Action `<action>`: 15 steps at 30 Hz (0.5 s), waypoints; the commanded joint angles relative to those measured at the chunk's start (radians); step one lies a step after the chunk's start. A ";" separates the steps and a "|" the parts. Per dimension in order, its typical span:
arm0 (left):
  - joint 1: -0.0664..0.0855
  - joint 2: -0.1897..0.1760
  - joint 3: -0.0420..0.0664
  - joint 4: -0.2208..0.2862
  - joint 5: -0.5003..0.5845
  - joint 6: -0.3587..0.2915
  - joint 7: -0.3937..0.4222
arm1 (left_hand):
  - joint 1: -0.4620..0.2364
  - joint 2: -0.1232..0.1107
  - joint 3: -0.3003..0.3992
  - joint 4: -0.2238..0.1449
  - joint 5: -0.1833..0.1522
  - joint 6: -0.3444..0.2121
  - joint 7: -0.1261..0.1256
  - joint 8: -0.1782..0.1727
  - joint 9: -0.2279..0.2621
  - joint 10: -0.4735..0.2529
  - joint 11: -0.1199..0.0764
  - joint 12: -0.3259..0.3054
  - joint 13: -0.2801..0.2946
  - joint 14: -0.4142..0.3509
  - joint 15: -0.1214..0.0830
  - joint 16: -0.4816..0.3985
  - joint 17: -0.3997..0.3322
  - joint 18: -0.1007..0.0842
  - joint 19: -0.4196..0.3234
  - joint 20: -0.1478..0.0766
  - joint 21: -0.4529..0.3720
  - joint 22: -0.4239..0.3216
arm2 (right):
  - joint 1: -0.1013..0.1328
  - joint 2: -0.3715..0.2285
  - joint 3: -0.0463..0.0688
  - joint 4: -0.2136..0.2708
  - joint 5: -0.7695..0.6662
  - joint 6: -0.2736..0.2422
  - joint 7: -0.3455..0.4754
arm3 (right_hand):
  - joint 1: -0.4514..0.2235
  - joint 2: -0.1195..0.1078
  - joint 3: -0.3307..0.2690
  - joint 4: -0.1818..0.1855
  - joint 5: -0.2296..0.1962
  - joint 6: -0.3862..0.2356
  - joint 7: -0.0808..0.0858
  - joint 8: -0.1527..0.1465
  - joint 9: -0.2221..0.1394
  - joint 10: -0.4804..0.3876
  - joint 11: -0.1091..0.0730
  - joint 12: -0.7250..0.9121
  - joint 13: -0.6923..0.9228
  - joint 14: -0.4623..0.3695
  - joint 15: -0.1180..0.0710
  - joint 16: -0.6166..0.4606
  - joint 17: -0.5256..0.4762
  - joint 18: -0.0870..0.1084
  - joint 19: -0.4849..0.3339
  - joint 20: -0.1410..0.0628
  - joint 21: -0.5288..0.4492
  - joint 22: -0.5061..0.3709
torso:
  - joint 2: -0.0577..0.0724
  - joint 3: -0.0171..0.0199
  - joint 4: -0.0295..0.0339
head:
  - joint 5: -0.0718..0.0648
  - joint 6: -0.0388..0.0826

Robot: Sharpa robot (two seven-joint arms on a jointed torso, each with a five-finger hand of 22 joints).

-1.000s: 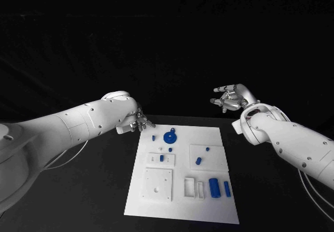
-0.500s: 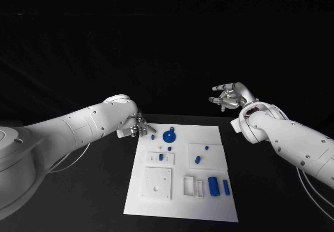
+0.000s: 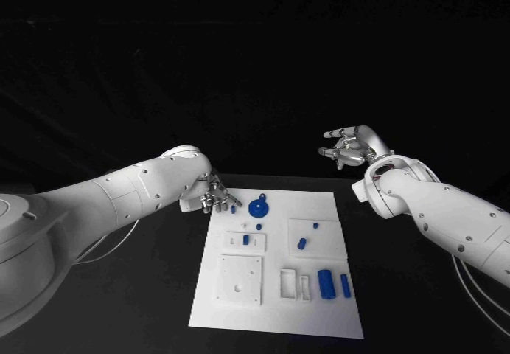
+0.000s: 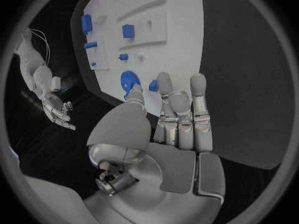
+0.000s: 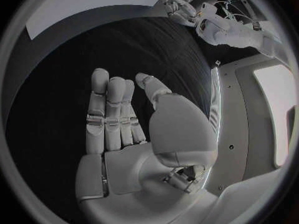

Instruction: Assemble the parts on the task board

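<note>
Lighting is dim overall; the background beyond the surface (image 3: 127, 295) is near black with no detail. The board (image 3: 278, 295) is the brightest area, evenly lit, without glare. The parts cast only faint, short shadows. Both arms are lit from above, their undersides shaded. The left hand (image 3: 213, 198) is slightly soft; the right hand (image 3: 351, 147) stands clear against black. Both wrist views are circular with a dark frame, and the board's straight edges bend there. A pale panel (image 5: 274, 114) appears bright in the right wrist view.
</note>
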 commanded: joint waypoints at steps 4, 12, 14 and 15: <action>-0.002 0.003 -0.001 0.004 0.017 0.029 0.017 | 0.013 0.020 0.006 -0.018 -0.003 -0.006 0.000 -0.002 -0.004 -0.001 0.003 0.008 0.001 -0.008 0.000 0.002 -0.002 0.013 -0.004 0.006 0.003 0.017 | 0.000 0.002 0.001 0.000 -0.001 -0.001 0.007 | 0.002 -0.004 0.001 0.011 0.007 0.012 0.011 -0.001 0.000 -0.011 -0.001 0.003 -0.001 -0.005 0.002 -0.002 -0.002 0.008 0.037 0.003 -0.007 -0.002 | 0.000 0.0004 -0.0002 | -0.001 0.002; -0.005 0.004 -0.002 0.000 0.018 0.005 0.028 | 0.059 0.067 0.019 -0.044 -0.015 -0.001 0.000 -0.002 -0.009 -0.003 0.003 0.009 0.001 -0.008 0.000 0.005 -0.004 0.013 -0.005 0.006 0.006 0.017 | 0.000 0.003 0.001 -0.001 -0.001 0.001 0.007 | 0.002 -0.004 0.001 0.011 0.007 0.012 0.011 -0.001 0.000 -0.011 -0.001 0.003 -0.001 -0.005 0.002 -0.002 -0.002 0.008 0.037 0.003 -0.007 -0.002 | 0.001 0.0003 -0.0007 | -0.003 0.002; -0.005 0.005 -0.003 0.000 0.021 0.000 0.031 | 0.061 0.069 0.019 -0.045 -0.016 -0.001 -0.001 -0.001 -0.009 -0.003 0.003 0.009 0.001 -0.008 0.000 0.005 -0.004 0.013 -0.005 0.006 0.006 0.017 | 0.000 0.003 0.001 -0.002 -0.001 0.002 0.006 | 0.002 -0.004 0.001 0.011 0.007 0.012 0.011 -0.001 0.000 -0.011 -0.001 0.003 -0.001 -0.005 0.002 -0.002 -0.002 0.008 0.037 0.003 -0.007 -0.002 | 0.001 0.0004 -0.0010 | -0.003 0.002; -0.006 0.005 -0.003 0.000 0.022 -0.002 0.032 | 0.063 0.071 0.016 -0.046 -0.016 0.000 -0.001 -0.001 -0.009 -0.003 0.003 0.009 0.001 -0.008 0.000 0.005 -0.005 0.013 -0.006 0.006 0.006 0.017 | 0.000 0.004 0.001 -0.002 -0.001 0.002 0.006 | 0.002 -0.004 0.001 0.011 0.007 0.012 0.011 -0.001 0.000 -0.011 -0.001 0.003 -0.001 -0.005 0.002 -0.002 -0.002 0.008 0.037 0.003 -0.007 -0.002 | 0.001 0.0004 -0.0010 | -0.003 0.002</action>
